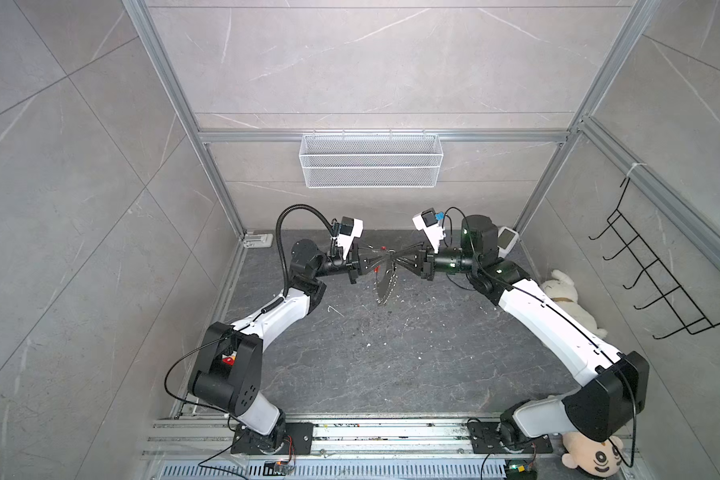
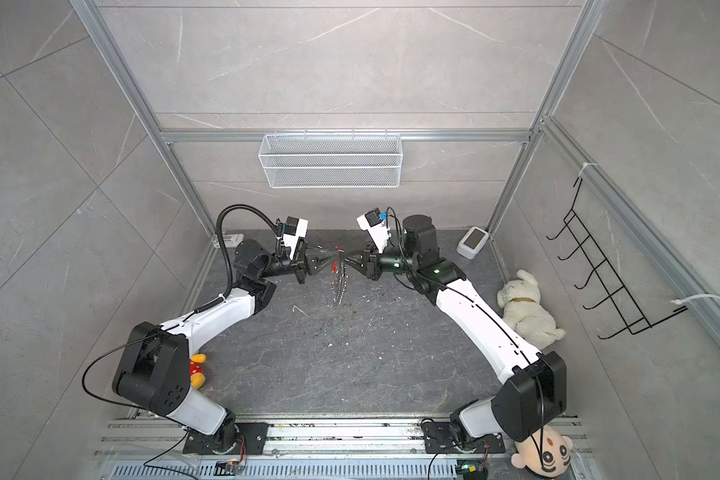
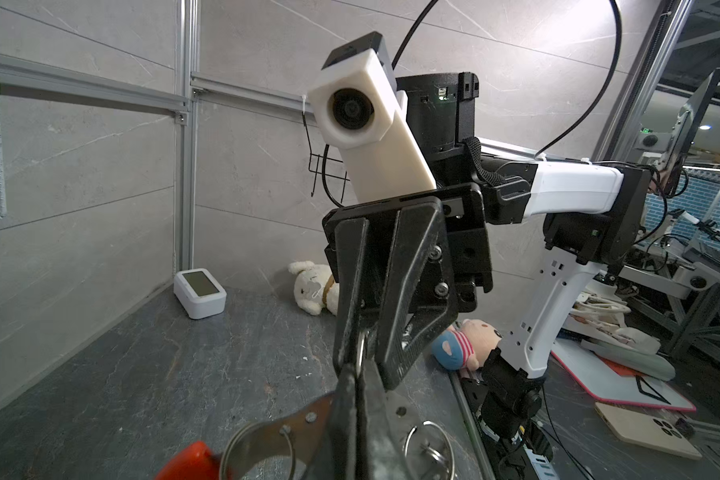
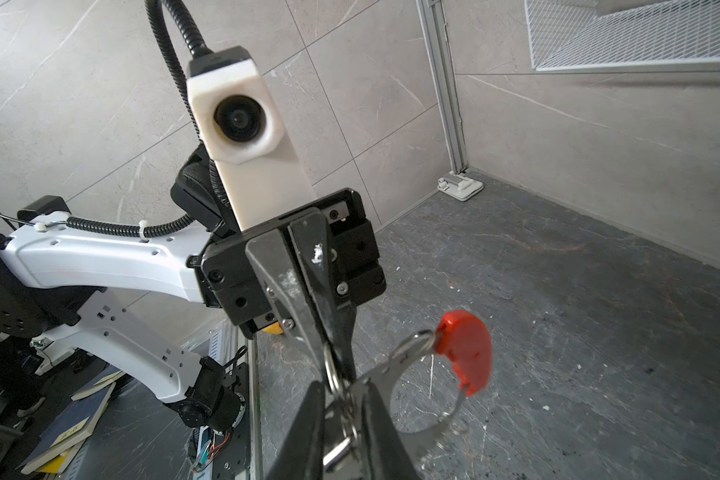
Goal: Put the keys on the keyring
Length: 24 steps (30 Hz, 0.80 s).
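- The left tool (image 1: 385, 258) is clamped tight on the metal band of the keyring (image 1: 385, 286), out in front of the wire basket (image 1: 371, 160), below its middle.
- The keyring hangs edge-on from that grip toward the worktop (image 1: 391, 365). I cannot tell whether its low end touches. Its red bar (image 4: 466, 349) sits up near the tips.
- The keys (image 4: 337, 451): I take them to be the pale-faced piece with a small split ring (image 4: 331, 370), caught where the 2 tools meet.
- The right tool (image 1: 404, 259), a shade right of the basket's middle, stands narrow and seems to pinch that piece.
- To my eye, threading is the step in hand. The right should close and hold steady, then the left should let go to take a new grip. A jerk could twist the loop or slip the grip.
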Motion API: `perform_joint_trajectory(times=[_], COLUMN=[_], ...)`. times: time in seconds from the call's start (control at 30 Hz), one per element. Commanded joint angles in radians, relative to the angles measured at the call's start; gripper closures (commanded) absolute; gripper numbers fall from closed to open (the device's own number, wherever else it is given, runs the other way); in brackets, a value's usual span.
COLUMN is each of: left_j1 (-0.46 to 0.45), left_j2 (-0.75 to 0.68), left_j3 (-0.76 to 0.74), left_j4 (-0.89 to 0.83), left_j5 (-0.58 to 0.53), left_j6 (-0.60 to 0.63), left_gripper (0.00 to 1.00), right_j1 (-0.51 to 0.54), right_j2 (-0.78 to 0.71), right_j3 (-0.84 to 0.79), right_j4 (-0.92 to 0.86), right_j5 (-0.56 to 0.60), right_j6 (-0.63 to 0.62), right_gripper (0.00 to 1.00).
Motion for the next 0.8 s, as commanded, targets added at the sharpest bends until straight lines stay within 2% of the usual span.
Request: perform_joint_trajectory(times=[0.0, 0.07, 0.13, 0.3, 0.37, 0.4, 0.47, 0.53, 0.6, 0.7, 0.77], left_j1=[0.001, 0.001, 0.001, 0.001, 0.003, 0.008, 0.030, 0.049, 0.047, 0.048, 0.049], left_j2=[-0.014, -0.012, -0.012, -0.016, -0.028, -0.043, -0.092, -0.162, -0.193, -0.169, -0.146], left_j3=[0.031, 0.031, 0.027, 0.028, 0.031, 0.032, 0.037, 0.080, 0.184, 0.297, 0.341], left_j4=[0.105, 0.105, 0.105, 0.053, -0.023, -0.095, -0.291, -0.669, -1.098, -1.352, -1.410], left_j5=[-0.018, -0.016, -0.014, -0.003, 0.009, 0.014, 0.028, 0.015, -0.057, -0.111, -0.111], left_j6=[-0.017, -0.021, -0.020, 0.010, 0.064, 0.115, 0.272, 0.593, 0.943, 1.103, 1.126], left_gripper=[1.00, 1.00, 1.00, 1.00, 0.78, 0.70, 0.63, 0.62, 0.62, 0.65, 0.66], right_j1=[0.002, 0.002, 0.001, 0.002, 0.000, 0.002, 0.004, 0.013, 0.028, 0.050, 0.065], right_j2=[-0.012, -0.010, -0.007, 0.001, 0.005, 0.007, 0.015, 0.031, 0.045, 0.056, 0.068], right_j3=[-0.011, -0.005, 0.001, 0.028, 0.048, 0.064, 0.101, 0.149, 0.172, 0.168, 0.170], right_j4=[0.024, 0.030, 0.040, 0.015, -0.032, -0.079, -0.183, -0.315, -0.392, -0.396, -0.390], right_j5=[-0.020, -0.022, -0.025, -0.026, -0.008, 0.010, 0.056, 0.120, 0.175, 0.212, 0.224], right_j6=[0.017, 0.022, 0.029, 0.015, -0.020, -0.051, -0.127, -0.221, -0.281, -0.316, -0.328], right_gripper=[0.85, 0.90, 0.99, 1.00, 1.00, 1.00, 1.00, 1.00, 1.00, 1.00, 1.00])
